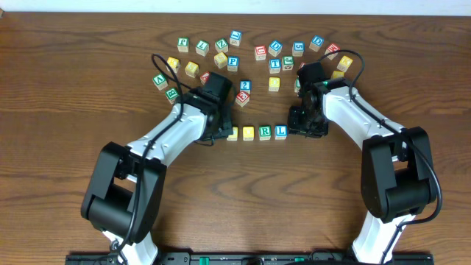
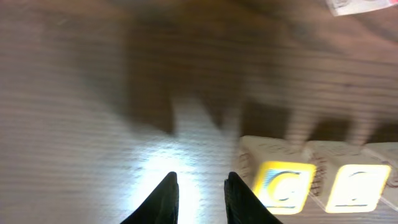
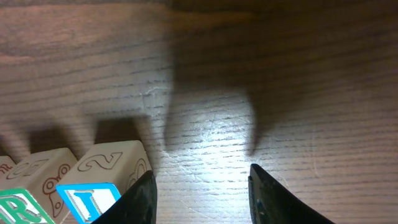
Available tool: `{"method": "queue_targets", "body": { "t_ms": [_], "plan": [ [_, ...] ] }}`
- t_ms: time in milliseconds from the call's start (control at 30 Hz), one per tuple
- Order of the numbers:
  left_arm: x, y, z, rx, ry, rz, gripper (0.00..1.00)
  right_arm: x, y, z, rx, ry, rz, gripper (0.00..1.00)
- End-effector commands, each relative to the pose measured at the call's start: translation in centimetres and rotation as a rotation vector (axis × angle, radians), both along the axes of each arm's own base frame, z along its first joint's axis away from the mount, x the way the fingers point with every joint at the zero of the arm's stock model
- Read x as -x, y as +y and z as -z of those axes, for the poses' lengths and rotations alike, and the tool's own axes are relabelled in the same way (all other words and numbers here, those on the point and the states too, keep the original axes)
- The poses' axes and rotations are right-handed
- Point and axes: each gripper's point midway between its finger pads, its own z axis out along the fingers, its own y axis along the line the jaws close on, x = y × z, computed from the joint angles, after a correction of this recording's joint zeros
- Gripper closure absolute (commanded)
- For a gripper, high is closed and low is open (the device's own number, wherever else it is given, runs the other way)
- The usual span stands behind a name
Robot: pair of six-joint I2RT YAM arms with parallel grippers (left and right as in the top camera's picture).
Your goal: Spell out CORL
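**CORL looks spelled; both hands empty at the row's ends**

A row (image 1: pixel 256 133) of 4 blocks lies at mid-bench, between the 2 hands. The left wrist view shows a yellow C (image 2: pixel 283 186) at the row's left end. The yellow block next to it is too blurred to read for sure, but I take it for the O (image 2: pixel 356 190). Overhead, a green R (image 1: pixel 265 132) and then the L (image 1: pixel 280 132) finish the line, all 4 side by side and fairly straight. By my reading the word is done, and what is left is to draw the arms back and perhaps square up the spacing.

The left hand (image 2: pixel 200 186) is released and grasps nothing. Its fingers stand a narrow gap apart over bare bench (image 1: pixel 73 88), just beside the C. The right hand (image 3: pixel 202 186) is also released, wider, and empty, just beside the L.

About 25 spare blocks (image 1: pixel 274 48) lie scattered on the far side. Most are well apart from the row, though a few sit near the left arm. Nothing blocks the word itself. The likely hazard is a hand clipping an end block on the way out.
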Motion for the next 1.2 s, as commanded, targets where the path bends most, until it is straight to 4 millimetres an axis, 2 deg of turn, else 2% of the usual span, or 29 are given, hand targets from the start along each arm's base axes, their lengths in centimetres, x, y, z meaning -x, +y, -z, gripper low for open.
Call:
{"method": "queue_targets", "body": {
  "t_ms": [0,400,433,600,1167],
  "plan": [
    [0.4,-0.7,0.7,0.0,0.006,0.006,0.75,0.4,0.0,0.7,0.007,0.015,0.015,0.58],
    [0.4,-0.8,0.7,0.0,0.007,0.003,0.75,0.6,0.2,0.7,-0.003,0.02,0.003,0.58],
    [0.4,-0.7,0.6,0.001,0.007,0.002,0.78,0.6,0.2,0.7,-0.003,0.019,0.002,0.58],
    [-0.6,-0.5,-0.5,0.003,-0.03,0.038,0.79,0.7,0.2,0.9,-0.003,0.021,0.0,0.57],
    [-0.7,-0.4,0.0,0.011,-0.025,0.056,0.78,0.6,0.4,0.9,-0.004,0.014,-0.004,0.56]
  ]
}}
